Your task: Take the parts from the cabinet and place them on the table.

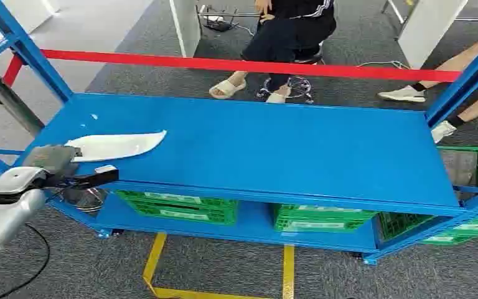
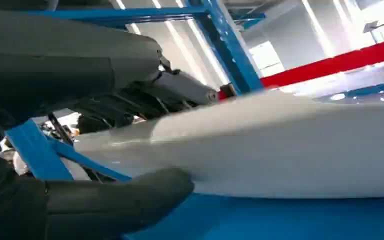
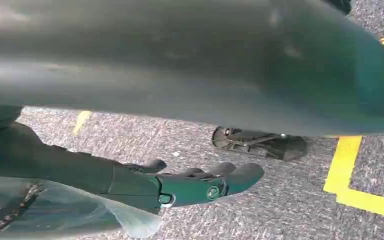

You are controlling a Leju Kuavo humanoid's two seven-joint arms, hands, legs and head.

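Between left hand's (image 2: 80,150) fingers, white part (image 2: 280,145)

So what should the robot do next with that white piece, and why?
Probably let go: the left hand grips the white part, whose far end already seems to rest on the blue table. Opening the fingers and backing off would leave it placed.

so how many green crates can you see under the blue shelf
6. Two stacked green crates sit lower left, two more in the middle, a fifth at lower right, and a sixth higher beyond the right end. Others may be hidden behind the shelf.
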